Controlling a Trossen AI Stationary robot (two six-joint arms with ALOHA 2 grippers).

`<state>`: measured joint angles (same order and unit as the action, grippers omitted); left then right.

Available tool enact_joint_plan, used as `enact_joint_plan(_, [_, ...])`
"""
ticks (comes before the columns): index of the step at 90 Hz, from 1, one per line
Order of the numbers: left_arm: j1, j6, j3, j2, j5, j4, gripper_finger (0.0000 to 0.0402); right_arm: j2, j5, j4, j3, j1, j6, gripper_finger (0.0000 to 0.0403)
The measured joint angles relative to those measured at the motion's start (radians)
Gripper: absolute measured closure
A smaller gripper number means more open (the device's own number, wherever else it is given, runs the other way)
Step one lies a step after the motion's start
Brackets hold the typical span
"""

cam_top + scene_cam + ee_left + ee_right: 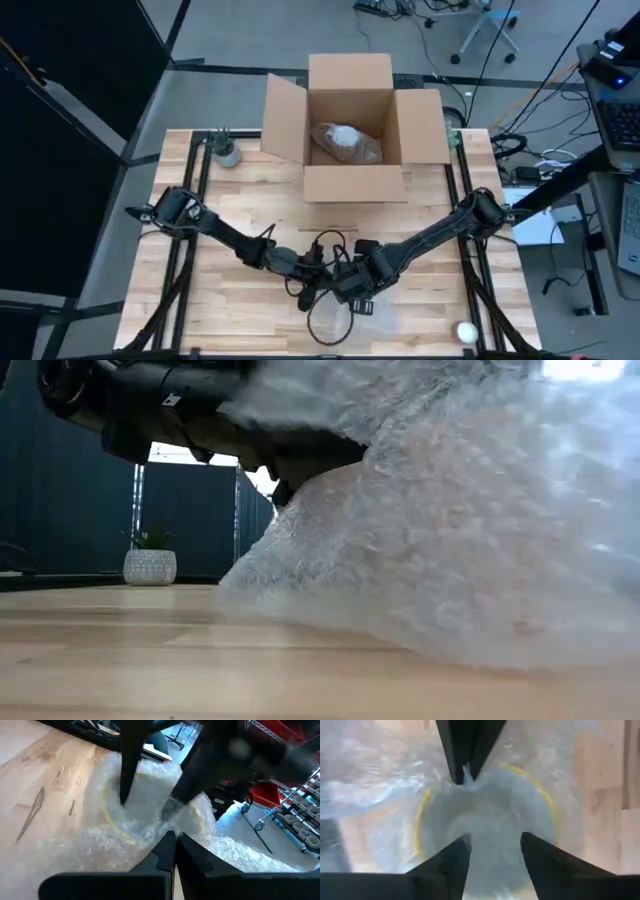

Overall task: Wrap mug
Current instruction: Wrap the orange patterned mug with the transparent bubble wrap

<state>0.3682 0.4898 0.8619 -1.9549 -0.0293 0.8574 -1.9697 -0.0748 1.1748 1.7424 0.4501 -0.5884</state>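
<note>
A white mug with a yellow rim [421, 820] stands mouth up near the table's front middle, covered by a clear bubble wrap sheet [450, 540]. The wrap spreads over the table around it [340, 322]. My left gripper [172, 839] is shut on the wrap beside the mug; in the right wrist view it shows at the mug's rim [466, 772]. My right gripper [495, 845] is open above the mug's mouth, pointing down, and the left wrist view shows its fingers [124, 790] reaching into the wrap there. My left gripper pinches a bunched fold of bubble wrap [167, 827] between its two fingertips, right at the mug's rim. It comes in low from the table's left. My right gripper's open fingertips [171, 809] press down from above into the wrap over the mug's mouth; how deep I cannot tell.
An open cardboard box [352, 125] with a wrapped bundle [345, 143] inside stands at the far middle. A small potted plant [228, 152] sits far left, and a white ball [466, 331] lies near the front right corner.
</note>
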Motion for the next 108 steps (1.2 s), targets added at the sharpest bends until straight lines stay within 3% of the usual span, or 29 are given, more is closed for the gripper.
enact_joint_plan(31, [0.000,-0.001,-0.003,-0.006,0.003,-0.036,0.0402,0.001,-0.015,0.096,0.165,-0.007,0.085,0.0216])
enact_joint_plan(42, [-0.001,-0.001,-0.004,-0.006,0.002,-0.042,0.0402,0.002,-0.086,0.159,0.164,-0.008,0.060,0.0216])
enact_joint_plan(77, [-0.001,0.002,-0.003,-0.004,0.000,-0.034,0.0402,0.002,-0.164,0.165,0.040,0.050,-0.039,0.0216])
enact_joint_plan(108, [-0.001,0.003,-0.001,-0.002,0.000,-0.028,0.0402,0.002,-0.190,-0.075,-0.105,0.173,-0.225,0.0216])
